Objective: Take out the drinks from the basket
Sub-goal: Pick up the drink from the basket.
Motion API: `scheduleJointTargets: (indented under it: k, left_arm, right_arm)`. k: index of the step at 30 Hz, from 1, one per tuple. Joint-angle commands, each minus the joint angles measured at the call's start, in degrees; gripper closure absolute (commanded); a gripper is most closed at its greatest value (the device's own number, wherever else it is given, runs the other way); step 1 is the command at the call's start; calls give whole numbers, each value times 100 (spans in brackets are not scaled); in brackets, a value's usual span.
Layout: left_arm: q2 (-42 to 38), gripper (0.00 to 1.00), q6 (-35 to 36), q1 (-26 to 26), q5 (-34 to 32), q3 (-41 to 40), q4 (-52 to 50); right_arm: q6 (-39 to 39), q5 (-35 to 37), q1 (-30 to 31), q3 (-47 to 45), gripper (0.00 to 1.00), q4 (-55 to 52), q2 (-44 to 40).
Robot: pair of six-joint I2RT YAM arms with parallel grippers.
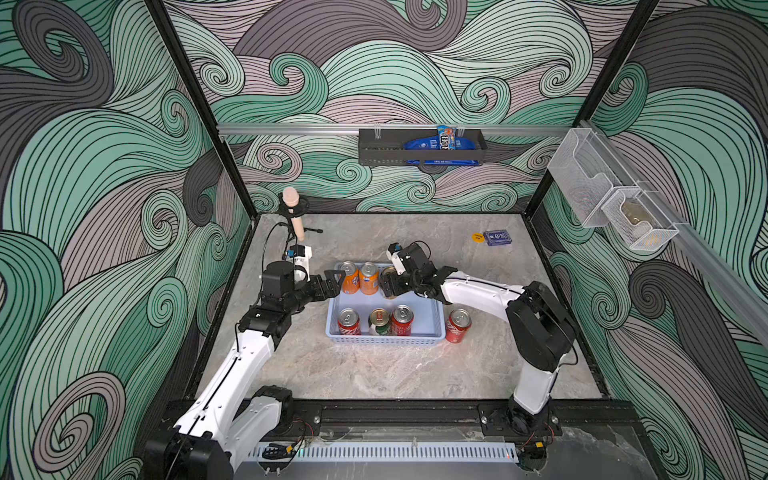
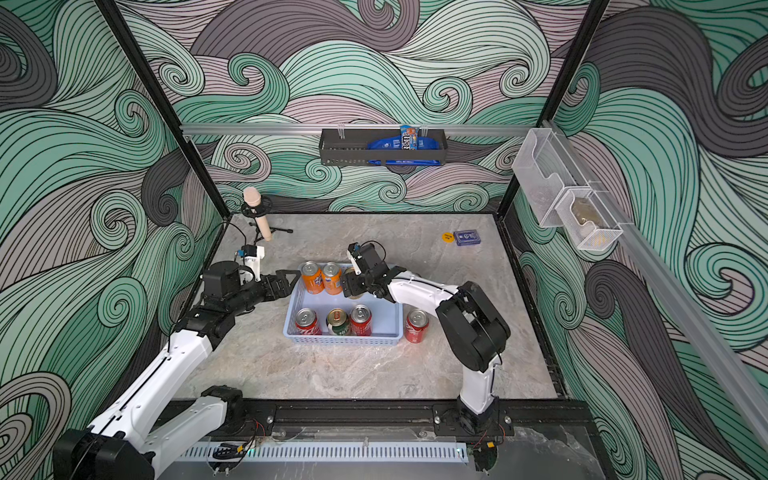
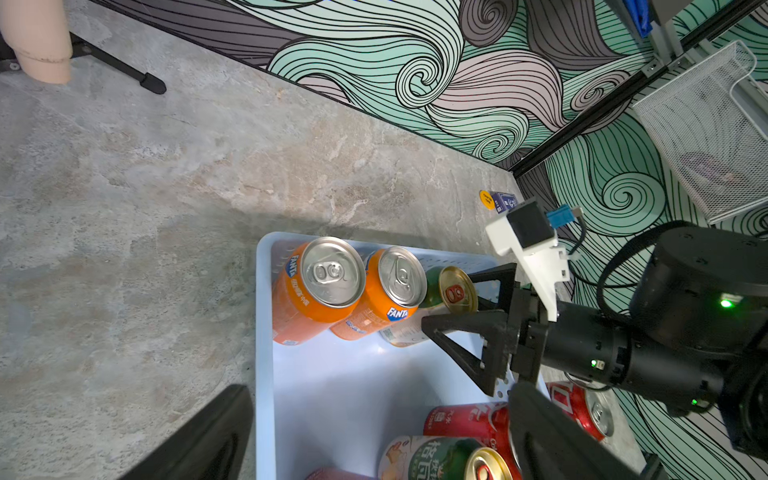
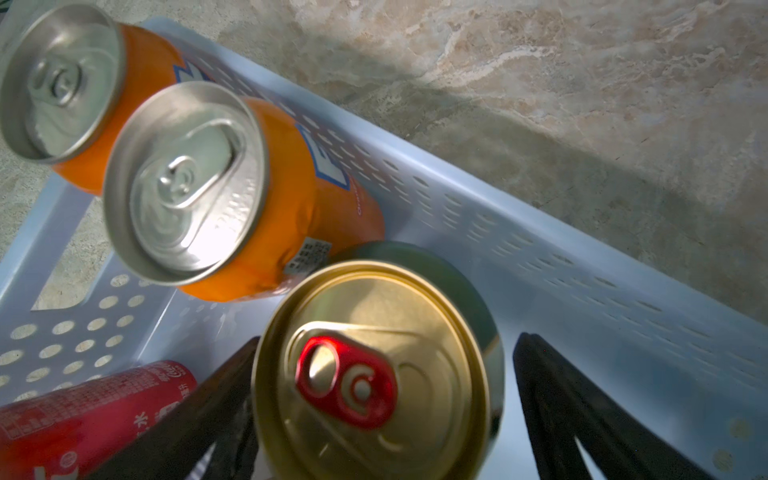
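Right wrist view: upright gold-topped can (image 4: 365, 374) stands between the right gripper's (image 4: 388, 340) open jaws, not yet clamped; left gripper (image 1: 334, 283), farther off, is open and empty.

Wave-patterned walls (image 1: 374, 62), marbled floor (image 1: 374, 374)

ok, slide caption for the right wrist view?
Right gripper straddling gold-topped green aluminium can in light-blue perforated plastic basket.

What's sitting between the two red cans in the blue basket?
A gold-topped green-and-cream can stands between them; both top views show it.
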Motion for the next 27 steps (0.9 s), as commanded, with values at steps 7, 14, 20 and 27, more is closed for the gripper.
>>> scheduleJointTargets:
  k: [7, 14, 20, 27]
  left_arm:
    - [5, 1, 69, 56, 117, 32, 142]
    - [57, 1, 60, 56, 169, 20, 158]
    - [29, 1, 4, 47, 266, -1, 131]
    - [55, 1, -178, 31, 486, 245, 233]
  right_arm:
    - [62, 126, 52, -353, 28, 433, -193]
    - [80, 282, 51, -638, 40, 489, -575]
    - [71, 381, 51, -851, 46, 479, -1012]
    - [86, 449, 44, -1030, 48, 471, -1470]
